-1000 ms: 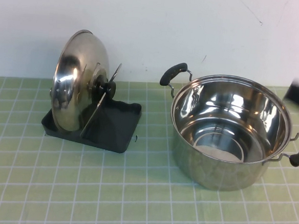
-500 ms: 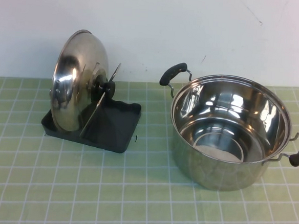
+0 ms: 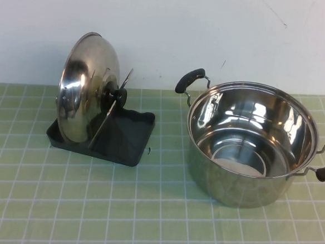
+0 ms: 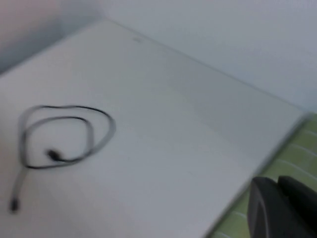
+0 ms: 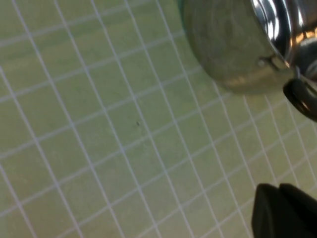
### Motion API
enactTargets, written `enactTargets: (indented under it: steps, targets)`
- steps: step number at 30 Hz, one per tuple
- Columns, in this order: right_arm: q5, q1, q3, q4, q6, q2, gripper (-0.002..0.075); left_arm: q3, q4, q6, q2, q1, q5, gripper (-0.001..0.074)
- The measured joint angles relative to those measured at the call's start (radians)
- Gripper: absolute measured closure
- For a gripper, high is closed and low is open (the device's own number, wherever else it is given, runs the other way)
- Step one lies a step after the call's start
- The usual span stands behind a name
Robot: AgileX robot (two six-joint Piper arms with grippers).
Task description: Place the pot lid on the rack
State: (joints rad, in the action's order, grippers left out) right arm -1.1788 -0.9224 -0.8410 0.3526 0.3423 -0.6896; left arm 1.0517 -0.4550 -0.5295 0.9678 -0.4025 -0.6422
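Pot lid [image 3: 86, 89] stands on edge in the rack [image 3: 125, 139], near the far left part of the green gridded mat [image 3: 145, 210]. Its domed side faces right; black knob [image 3: 118, 96] touches an upright wire loop [image 3: 104, 120]. The rack lies flat, close to the white wall [image 3: 158, 27].

Right of the rack, apart from it, sits the steel pot [image 3: 250, 142], uncovered, one black handle toward the far edge, the other toward the right edge.

My left gripper [image 4: 282, 208] is off the mat's left side, over a white surface [image 4: 148, 139] with a coiled black cable [image 4: 59, 136]; it is shut on nothing.

My right gripper [image 5: 285, 210] hangs over bare mat near the pot's right handle [image 5: 302, 96]; it is shut on nothing too.
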Motion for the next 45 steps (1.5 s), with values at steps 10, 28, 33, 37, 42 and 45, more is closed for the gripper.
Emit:
enactTargets:
  steps: [10, 28, 33, 37, 42, 45]
  targets:
    - [0.12, 0.0, 0.024, -0.075, -0.022, 0.253, 0.0727, -0.323, 0.436, 0.346, -0.583, 0.103, 0.082, 0.0734]
    - [0.527, 0.0, 0.493, -0.153, -0.13, 0.485, 0.0727, -0.533, 0.512, 0.392, -0.985, 0.374, 0.064, 0.0736]
    - [0.558, 0.0, 0.519, -0.114, -0.135, 0.485, 0.0727, -0.536, 0.514, 0.392, -0.985, 0.46, 0.044, 0.0736]
    - [0.556, 0.0, 0.522, -0.104, -0.135, 0.485, 0.0727, -0.537, 0.514, 0.392, -0.985, 0.477, 0.042, 0.0736]
    - [0.556, 0.0, 0.522, -0.102, -0.135, 0.485, 0.0727, -0.541, 0.514, 0.392, -0.985, 0.479, 0.038, 0.0736]
    - [0.556, 0.0, 0.522, -0.102, -0.135, 0.485, 0.0727, -0.541, 0.514, 0.392, -0.985, 0.479, 0.038, 0.0736]
